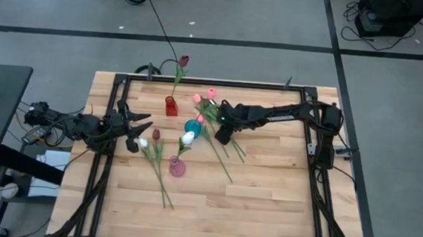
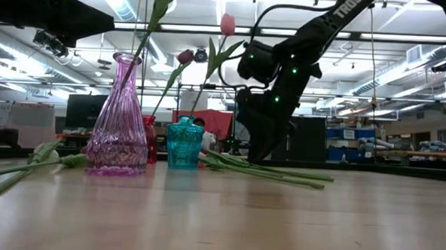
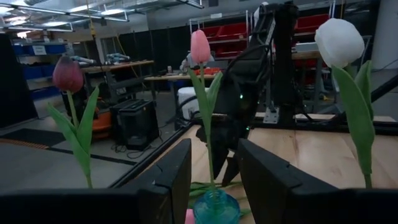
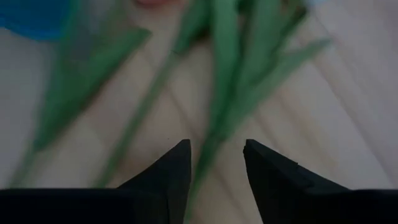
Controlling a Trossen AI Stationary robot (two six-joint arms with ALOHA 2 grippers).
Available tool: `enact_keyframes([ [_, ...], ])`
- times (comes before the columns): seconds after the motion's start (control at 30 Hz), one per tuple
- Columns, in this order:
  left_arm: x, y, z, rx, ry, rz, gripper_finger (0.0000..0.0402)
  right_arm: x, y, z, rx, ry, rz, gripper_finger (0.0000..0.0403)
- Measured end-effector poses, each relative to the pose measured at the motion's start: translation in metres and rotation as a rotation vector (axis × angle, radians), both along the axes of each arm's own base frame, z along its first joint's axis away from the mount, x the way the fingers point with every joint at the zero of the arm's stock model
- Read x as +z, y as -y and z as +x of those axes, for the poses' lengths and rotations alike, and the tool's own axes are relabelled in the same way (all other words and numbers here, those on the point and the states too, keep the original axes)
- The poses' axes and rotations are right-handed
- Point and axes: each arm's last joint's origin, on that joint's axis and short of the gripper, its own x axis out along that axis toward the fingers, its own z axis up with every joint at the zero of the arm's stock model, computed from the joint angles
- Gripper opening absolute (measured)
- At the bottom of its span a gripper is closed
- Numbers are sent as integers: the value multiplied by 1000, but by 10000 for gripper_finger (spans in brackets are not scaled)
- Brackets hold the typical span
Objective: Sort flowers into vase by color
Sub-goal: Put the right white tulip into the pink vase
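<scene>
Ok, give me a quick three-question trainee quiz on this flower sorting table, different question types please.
1. True or false: the small red glass vase holds a dark maroon tulip.
2. Which bottle holds a pink tulip? A) the tall pink ribbed glass vase B) the squat teal glass bottle
3. What lies under the open right gripper?

Key: 1 true. 2 B. 3 Loose green tulip stems on the wooden table.

You have three vases [image 1: 178, 167] clustered mid-tabletop [image 1: 281, 200], each holding a flower. Loose flowers [image 1: 224, 151] lie between them and the right tool [image 1: 224, 135].
</scene>
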Motion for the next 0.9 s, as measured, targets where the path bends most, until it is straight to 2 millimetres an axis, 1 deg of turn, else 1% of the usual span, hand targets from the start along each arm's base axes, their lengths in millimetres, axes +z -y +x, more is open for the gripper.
enact_keyframes([
  [0.1,0,0,0,0,-2,1,137,-1,2,-1,-12,-28,-30,151],
  [0.23,0,0,0,1,-2,1,137,-4,3,-1,9,-23,17,124],
  [0.5,0,0,0,6,-3,-2,137,-7,3,-3,11,-30,42,14],
  [0.63,0,0,0,7,-3,-3,137,-4,2,-4,13,-31,49,9],
  [0.73,0,0,0,7,-4,-3,137,9,3,-8,15,-10,42,5],
  [0.83,-1,0,0,7,-4,-3,137,34,2,-16,7,34,26,5],
  [0.9,-1,0,0,6,-5,-3,137,52,0,-25,-21,36,2,4],
])
